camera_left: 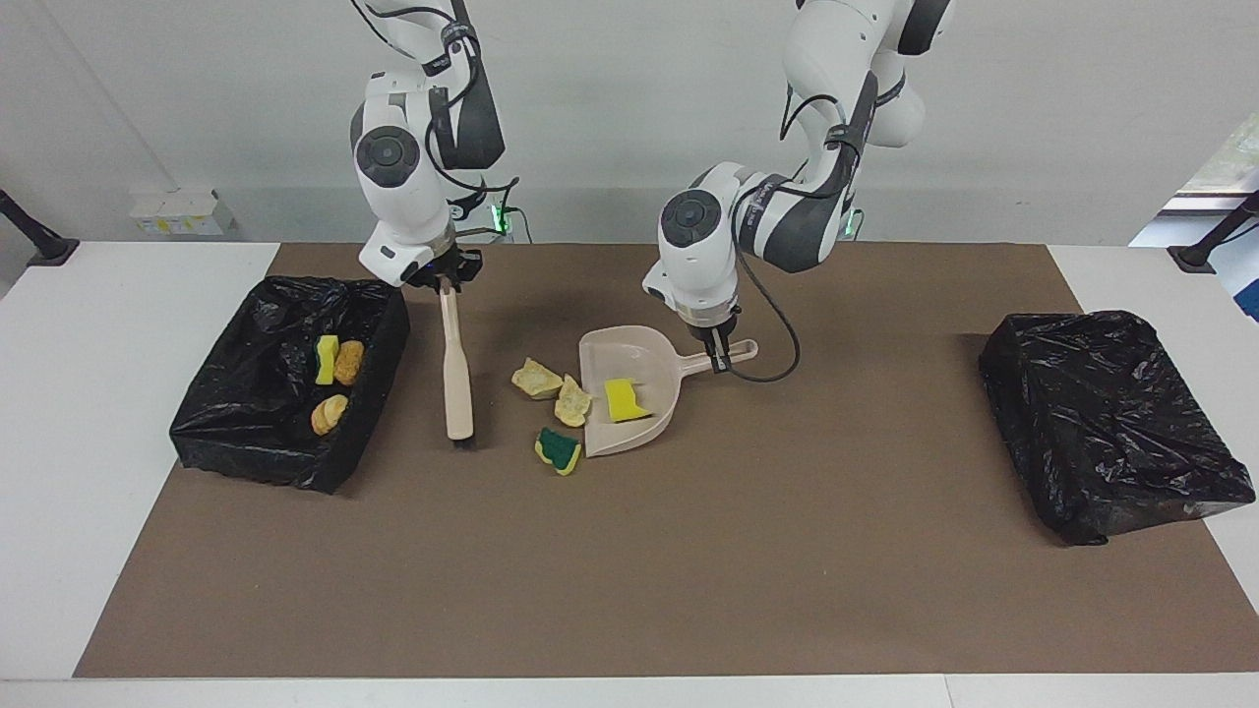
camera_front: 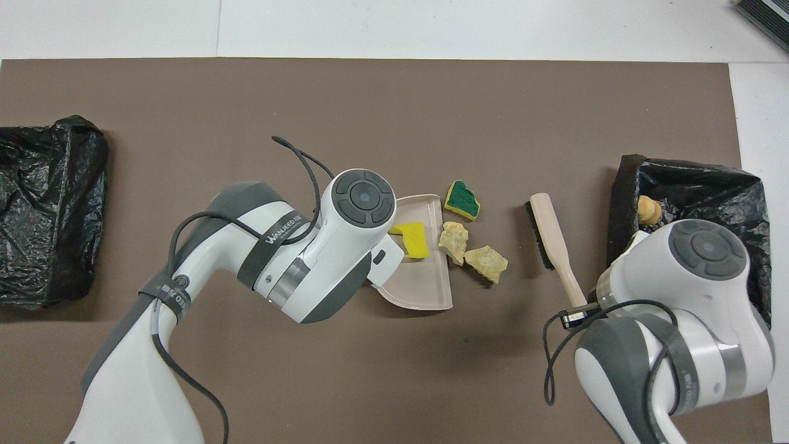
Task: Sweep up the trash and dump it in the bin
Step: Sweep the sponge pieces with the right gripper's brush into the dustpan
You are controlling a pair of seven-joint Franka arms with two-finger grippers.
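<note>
Right gripper [camera_left: 448,282]: clamped on the top end of the brush [camera_left: 456,369] handle – bristle end down on the mat, away from the robots.
Left gripper [camera_left: 721,362]: fingers pinched on the dustpan [camera_left: 602,349] handle, pan flat on the mat, mouth facing the brush.
In the pan: one yellow sponge bit [camera_left: 626,399], already aboard.
At the pan's lip: two beige chunks [camera_left: 537,378] side by side, the second one [camera_left: 572,401] touching the edge, and the green-and-yellow sponge [camera_left: 559,450] just beside the lip, farther from the robots.
The key relation: the loose pieces lie between brush and pan – so I'd say the stroke has to run from the brush toward the left arm's end of the table, straight into the pan's mouth. The brush's long axis runs roughly away from the robots, broadside to that stroke. The right arm is the one placed for it.
Open bin [camera_left: 389,329]: toward the right arm's end, three pieces inside – a yellow bit [camera_left: 327,359] and two brown lumps [camera_left: 348,362].
Other black bag [camera_left: 1111,423]: at the left arm's end, lying closed over.
Arm pose: right wrist near vertical over the handle; left arm folded low, elbow out, wrist pointing down at the pan handle.
Progress, my read: partway – four pieces yet to reach the bin.
</note>
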